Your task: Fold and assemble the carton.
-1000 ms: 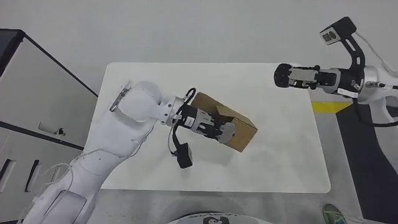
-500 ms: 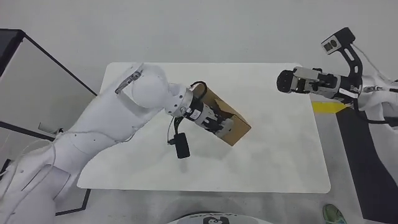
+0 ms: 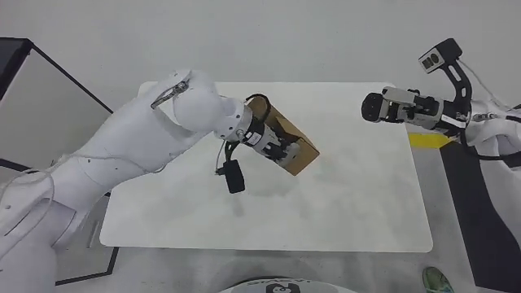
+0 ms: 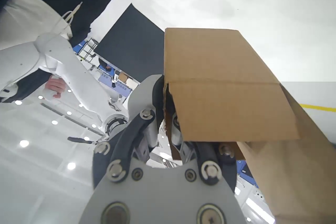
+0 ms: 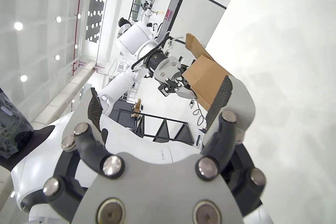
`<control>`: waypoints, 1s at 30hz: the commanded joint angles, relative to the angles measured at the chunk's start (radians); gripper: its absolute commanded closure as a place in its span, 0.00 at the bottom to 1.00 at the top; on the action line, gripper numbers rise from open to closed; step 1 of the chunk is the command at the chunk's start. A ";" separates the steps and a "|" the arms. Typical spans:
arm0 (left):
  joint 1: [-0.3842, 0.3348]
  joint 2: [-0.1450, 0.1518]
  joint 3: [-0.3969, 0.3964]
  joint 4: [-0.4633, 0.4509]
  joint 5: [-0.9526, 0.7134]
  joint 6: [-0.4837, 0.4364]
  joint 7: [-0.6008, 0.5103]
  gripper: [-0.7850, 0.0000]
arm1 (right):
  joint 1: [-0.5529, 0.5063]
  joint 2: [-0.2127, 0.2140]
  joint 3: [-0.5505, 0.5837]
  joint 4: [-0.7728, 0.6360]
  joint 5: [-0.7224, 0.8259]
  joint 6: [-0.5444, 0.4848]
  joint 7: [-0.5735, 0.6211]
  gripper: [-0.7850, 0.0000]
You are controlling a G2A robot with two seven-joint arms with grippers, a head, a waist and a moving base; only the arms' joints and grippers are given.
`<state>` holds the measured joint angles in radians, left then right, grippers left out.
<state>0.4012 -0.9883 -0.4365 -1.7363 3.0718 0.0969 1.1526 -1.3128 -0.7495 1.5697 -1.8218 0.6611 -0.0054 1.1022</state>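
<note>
Presently, the brown cardboard carton (image 3: 295, 145) sat over the middle of the white counter (image 3: 358, 203), tilted. Whether its lower edge touched the counter could not be determined.

**Pincer state**
- The left pincer (image 3: 275, 148) was pressed together on one cardboard wall at the carton's open end. In the left wrist view its fingers (image 4: 153, 93) sat on either side of that panel's edge.
- The right pincer (image 3: 370, 106) hung over the counter's far right corner, well apart from the carton. It was spread and held nothing, as its ribbed pads (image 5: 223, 99) showed.

**Handling assessment**
- The carton looked light, since a single-wall pinch carried it.
- Panels were judged stiff across their faces but free to hinge at the score lines. One flap (image 5: 193, 44) stood open.
- The matt board should grip well, though raw edges could crush under a hard pinch.

**Recommended hold**
- Grip a wall panel close to a corner crease, not a loose flap.
- Push each flap near its free edge while the opposite wall is braced.
</note>
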 commanded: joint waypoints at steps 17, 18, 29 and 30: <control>-0.291 0.025 0.267 -0.060 0.000 -0.157 -0.043 1.00 | -0.089 -0.006 0.044 0.047 0.040 0.020 0.018 0.00; -0.289 0.023 0.267 -0.057 0.000 -0.158 -0.043 1.00 | -0.090 -0.006 0.045 0.045 0.041 0.020 0.021 0.00; -0.289 0.023 0.267 -0.057 0.000 -0.158 -0.043 1.00 | -0.091 -0.006 0.046 0.044 0.041 0.019 0.023 0.00; -0.273 0.024 0.267 -0.046 0.000 -0.170 -0.049 1.00 | -0.091 -0.006 0.046 0.044 0.041 0.019 0.023 0.00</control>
<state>0.1150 -0.9647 -0.1701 -1.7906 3.0712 -0.0637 1.1082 -1.4035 -0.7556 1.6154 -1.7776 0.7019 0.0132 1.1252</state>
